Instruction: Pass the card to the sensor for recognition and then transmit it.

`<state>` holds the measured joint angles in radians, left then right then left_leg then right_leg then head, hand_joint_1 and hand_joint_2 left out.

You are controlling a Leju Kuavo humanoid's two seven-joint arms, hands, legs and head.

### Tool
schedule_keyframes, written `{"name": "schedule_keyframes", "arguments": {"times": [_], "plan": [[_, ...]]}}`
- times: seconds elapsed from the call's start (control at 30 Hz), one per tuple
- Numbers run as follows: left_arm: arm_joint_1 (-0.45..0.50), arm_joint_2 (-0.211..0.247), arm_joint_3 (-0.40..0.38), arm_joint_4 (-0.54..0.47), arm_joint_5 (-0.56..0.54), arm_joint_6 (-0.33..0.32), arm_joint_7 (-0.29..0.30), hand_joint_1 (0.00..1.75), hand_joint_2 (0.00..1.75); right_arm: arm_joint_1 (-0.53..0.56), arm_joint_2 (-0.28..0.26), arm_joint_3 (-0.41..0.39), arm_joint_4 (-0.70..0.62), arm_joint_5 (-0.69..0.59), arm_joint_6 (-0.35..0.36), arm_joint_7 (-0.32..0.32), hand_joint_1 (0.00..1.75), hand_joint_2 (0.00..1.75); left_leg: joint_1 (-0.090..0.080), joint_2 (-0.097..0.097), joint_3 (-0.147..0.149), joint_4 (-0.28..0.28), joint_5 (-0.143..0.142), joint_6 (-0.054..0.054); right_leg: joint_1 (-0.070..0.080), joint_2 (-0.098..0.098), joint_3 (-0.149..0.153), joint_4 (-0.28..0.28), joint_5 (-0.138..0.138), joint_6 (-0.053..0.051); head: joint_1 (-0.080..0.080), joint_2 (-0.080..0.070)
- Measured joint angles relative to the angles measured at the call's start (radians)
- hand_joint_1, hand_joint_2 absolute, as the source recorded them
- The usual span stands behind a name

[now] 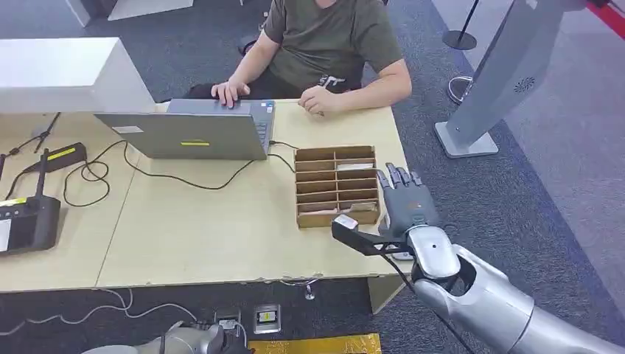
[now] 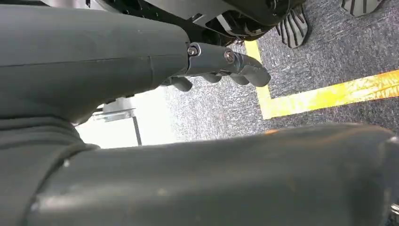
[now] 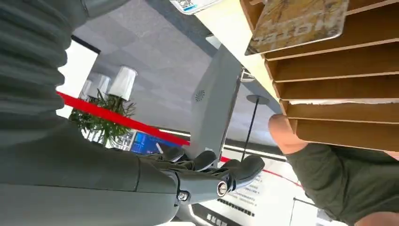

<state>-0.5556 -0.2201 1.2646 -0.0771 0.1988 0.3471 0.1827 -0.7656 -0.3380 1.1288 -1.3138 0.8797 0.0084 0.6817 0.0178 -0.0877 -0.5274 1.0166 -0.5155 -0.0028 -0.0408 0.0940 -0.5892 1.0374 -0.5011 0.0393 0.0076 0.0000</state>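
Card [image 3: 296,21]: lying in the near slot of the wooden rack [image 1: 337,186], not yet picked
Risk: fingers possibly catching the slot dividers and shoving the rack, or pinching the card askew and dropping it short of the sensor [image 1: 28,221], by the near right corner of the rack
Right hand [image 1: 404,200]: hovering just right of the rack, fingers apart, holding nothing
Left hand [image 2: 221,63]: hanging below the table edge, fingers curling in, holding nothing

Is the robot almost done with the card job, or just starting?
Just starting. The right hand hovers empty beside the wooden card rack, fingers apart. A card sits in a slot, not yet picked. The left hand hangs low, holding nothing. Picking, scanning and passing are all left.
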Motion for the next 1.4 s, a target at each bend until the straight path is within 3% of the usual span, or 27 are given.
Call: {"name": "schedule_keyframes", "arguments": {"times": [0.63,1.4], "plan": [[0.0,-0.008,0.0,0.0,0.0,-0.011,0.01,0.0,0.0,0.004,0.078,0.0,0.046,0.026,-0.037,-0.045,0.0,1.75,0.0,0.0,0.0,0.0,0.0,0.0,0.0,0.0,0.0,0.0,0.0,0.0,0.0,0.0],[-0.001,-0.01,-0.001,0.0,0.0,-0.023,0.021,0.0,0.0,0.003,0.133,0.0,0.154,0.042,-0.065,-0.084,0.0,1.75,0.0,0.0,0.0,0.0,0.0,0.0,0.0,0.0,0.0,0.0,0.0,0.0,0.0,0.0]]}}
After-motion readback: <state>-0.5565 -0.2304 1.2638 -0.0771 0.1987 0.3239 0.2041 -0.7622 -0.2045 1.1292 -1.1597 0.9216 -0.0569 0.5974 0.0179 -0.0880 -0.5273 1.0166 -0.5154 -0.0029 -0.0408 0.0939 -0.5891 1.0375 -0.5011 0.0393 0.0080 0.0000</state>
